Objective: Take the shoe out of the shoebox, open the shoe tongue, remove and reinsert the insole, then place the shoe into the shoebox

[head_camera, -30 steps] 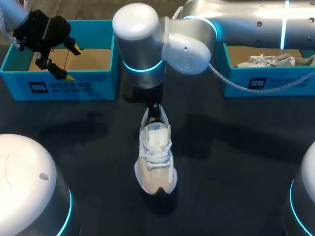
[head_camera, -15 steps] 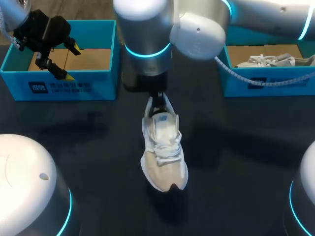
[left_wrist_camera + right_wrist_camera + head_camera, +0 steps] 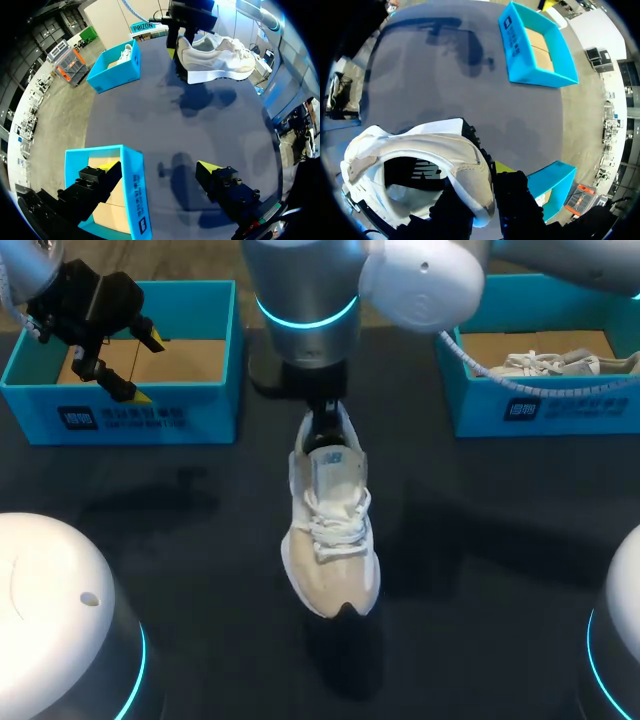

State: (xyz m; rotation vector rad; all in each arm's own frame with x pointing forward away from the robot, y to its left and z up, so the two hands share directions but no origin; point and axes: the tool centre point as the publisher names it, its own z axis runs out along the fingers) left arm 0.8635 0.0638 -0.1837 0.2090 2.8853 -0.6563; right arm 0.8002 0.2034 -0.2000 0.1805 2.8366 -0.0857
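The right tool (image 3: 322, 435) clamps the heel collar of the shoe (image 3: 332, 530), held over the middle of the worktop (image 3: 480, 540). The shoe looks light and soft-walled, likely to swing (the stiffer heel is the best hold). The left tool (image 3: 155, 167) gapes wide over a shoebox (image 3: 131, 185) wall.
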